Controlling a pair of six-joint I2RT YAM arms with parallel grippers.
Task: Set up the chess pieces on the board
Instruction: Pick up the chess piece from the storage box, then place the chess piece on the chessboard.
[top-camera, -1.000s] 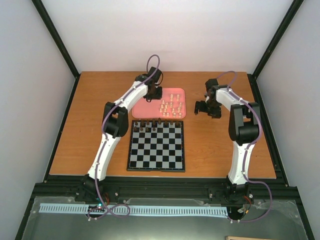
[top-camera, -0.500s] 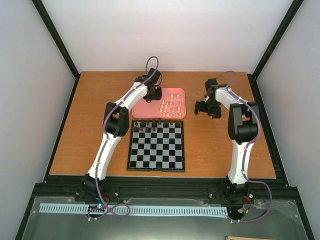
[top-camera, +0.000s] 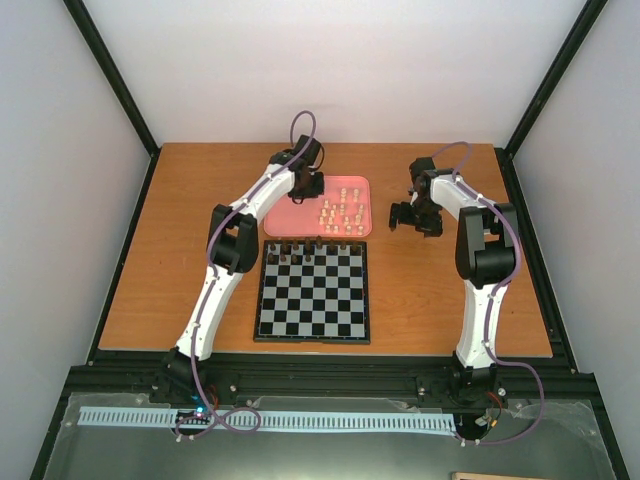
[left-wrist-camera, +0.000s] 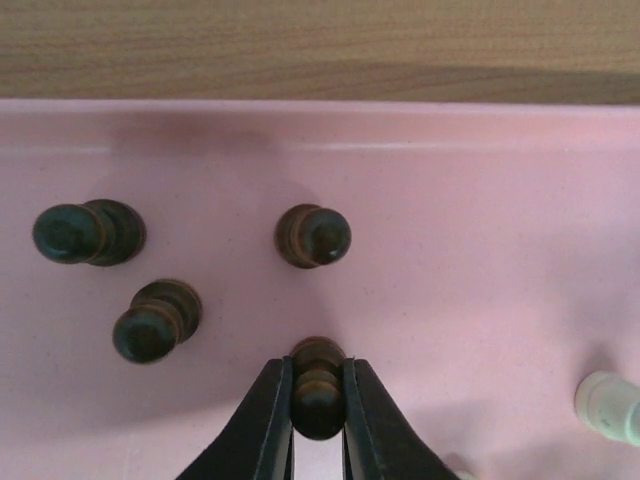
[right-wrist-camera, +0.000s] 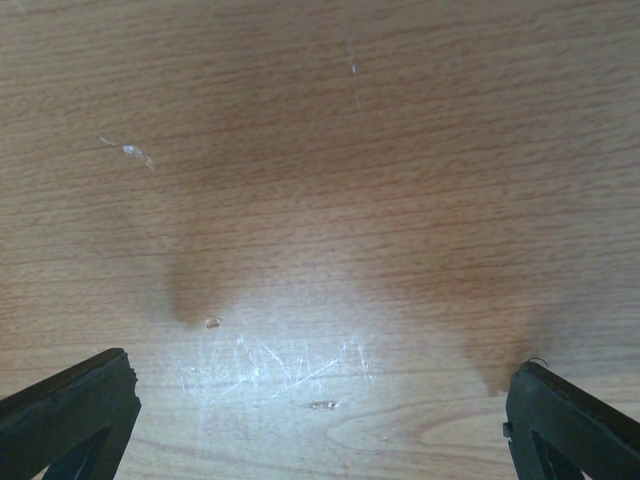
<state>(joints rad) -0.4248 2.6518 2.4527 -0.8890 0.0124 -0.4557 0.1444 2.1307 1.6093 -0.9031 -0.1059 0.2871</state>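
Note:
My left gripper (left-wrist-camera: 318, 366) is down in the pink tray (left-wrist-camera: 480, 250), shut on a dark chess piece (left-wrist-camera: 318, 398) that stands upright on the tray floor. Three more dark pieces (left-wrist-camera: 312, 235) stand just beyond it, and a cream piece (left-wrist-camera: 610, 405) shows at the right edge. From above, the left gripper (top-camera: 312, 189) is at the tray's far left, with cream pieces (top-camera: 340, 214) to its right. The board (top-camera: 312, 295) carries dark pieces (top-camera: 305, 250) along its far rows. My right gripper (right-wrist-camera: 320, 365) is open over bare wood, nothing between its fingers (right-wrist-camera: 70, 410).
The pink tray (top-camera: 285, 216) lies just behind the board's far edge. The right gripper (top-camera: 410, 217) hovers over the wooden table (top-camera: 440, 290) to the right of the tray. Black frame rails edge the table at the left, right and front.
The left gripper's jaws have come together on the dark piece in the tray. Neither arm has visibly moved otherwise.

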